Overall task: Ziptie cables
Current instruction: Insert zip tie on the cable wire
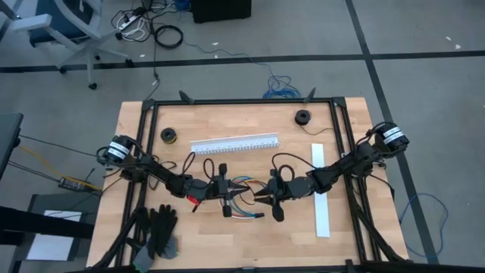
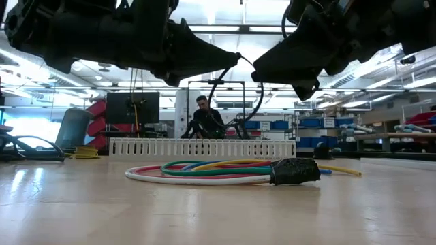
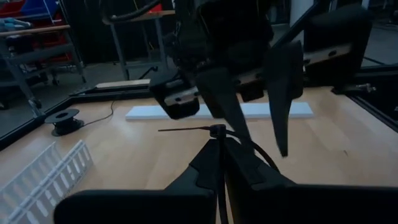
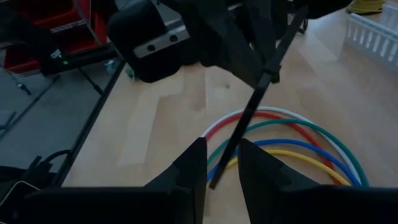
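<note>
The left end effector (image 3: pixel 221 163) is closed on a black ziptie (image 4: pixel 249 109); the right end effector (image 4: pixel 222 163) has narrow jaws around its strap, grip unclear. Both hang above the cables (image 2: pixel 204 170), coiled on the desk (image 1: pixel 151 152). I think the right one should clamp firmly first, then pull straight.

**A robotics laboratory with open workbenches**

The wooden table (image 1: pixel 227 163) stands in a black metal frame (image 1: pixel 242 101) on grey floor tiles. Beyond it, far across the room, are strip ceiling lights (image 2: pixel 225 27), shelving with blue storage bins (image 2: pixel 272 125), a dark monitor (image 2: pixel 133 107) and a seated person (image 2: pixel 204 116). An office chair (image 1: pixel 64 26) and loose floor cords (image 1: pixel 167 34) lie behind.
</note>
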`<action>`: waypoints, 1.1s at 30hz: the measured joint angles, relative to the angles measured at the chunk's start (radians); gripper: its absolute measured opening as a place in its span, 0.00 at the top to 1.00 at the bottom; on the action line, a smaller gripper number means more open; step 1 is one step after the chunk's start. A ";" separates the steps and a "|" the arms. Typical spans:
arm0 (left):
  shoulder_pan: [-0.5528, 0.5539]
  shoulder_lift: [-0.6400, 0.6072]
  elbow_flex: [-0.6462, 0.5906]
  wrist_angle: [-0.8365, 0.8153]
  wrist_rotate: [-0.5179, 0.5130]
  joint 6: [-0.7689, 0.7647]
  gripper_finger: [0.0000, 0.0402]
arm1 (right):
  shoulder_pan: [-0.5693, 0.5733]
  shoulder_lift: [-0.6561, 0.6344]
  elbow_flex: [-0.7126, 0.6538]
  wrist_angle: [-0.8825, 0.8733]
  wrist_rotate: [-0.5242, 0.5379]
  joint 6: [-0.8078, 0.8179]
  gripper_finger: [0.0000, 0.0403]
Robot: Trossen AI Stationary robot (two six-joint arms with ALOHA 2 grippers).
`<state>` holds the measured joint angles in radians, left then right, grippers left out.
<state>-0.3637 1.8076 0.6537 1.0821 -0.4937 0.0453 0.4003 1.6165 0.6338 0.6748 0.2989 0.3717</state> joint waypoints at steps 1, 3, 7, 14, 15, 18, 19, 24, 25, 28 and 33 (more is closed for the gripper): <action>0.000 0.000 0.000 0.005 0.000 0.001 1.00 | -0.002 0.000 0.000 -0.001 0.000 0.000 0.82; 0.000 0.000 0.000 0.014 0.000 0.001 1.00 | -0.007 0.000 0.000 -0.001 0.000 0.000 0.82; 0.001 0.000 0.000 0.024 0.000 0.003 1.00 | -0.021 0.000 0.000 0.001 -0.007 0.000 0.82; 0.002 0.000 0.000 0.023 0.000 0.000 1.00 | -0.031 0.000 0.000 -0.001 -0.007 -0.031 0.96; 0.002 0.000 0.000 0.023 0.001 -0.001 1.00 | -0.031 0.000 0.000 -0.002 -0.006 -0.041 0.98; 0.002 0.000 0.000 0.023 0.001 -0.002 1.00 | -0.031 0.000 0.000 -0.006 -0.001 -0.034 0.99; 0.002 0.000 0.000 0.022 0.001 -0.003 1.00 | -0.029 0.000 0.000 -0.012 0.001 -0.033 0.99; 0.001 0.000 0.000 0.027 -0.028 -0.156 0.99 | -0.003 0.000 0.000 -0.081 0.076 0.011 1.00; 0.001 0.000 -0.001 0.023 -0.036 -0.177 0.99 | 0.005 0.000 0.000 -0.093 0.098 0.017 1.00; 0.001 -0.001 -0.001 -0.015 -0.037 -0.182 0.97 | 0.031 0.000 0.000 -0.113 0.164 0.041 1.00; -0.012 -0.002 -0.028 -0.039 -0.019 -0.182 0.93 | 0.097 0.000 0.000 -0.112 0.232 0.090 1.00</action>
<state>-0.3757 1.8057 0.6260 1.0426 -0.5122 -0.1364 0.4968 1.6165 0.6342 0.5631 0.5313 0.4619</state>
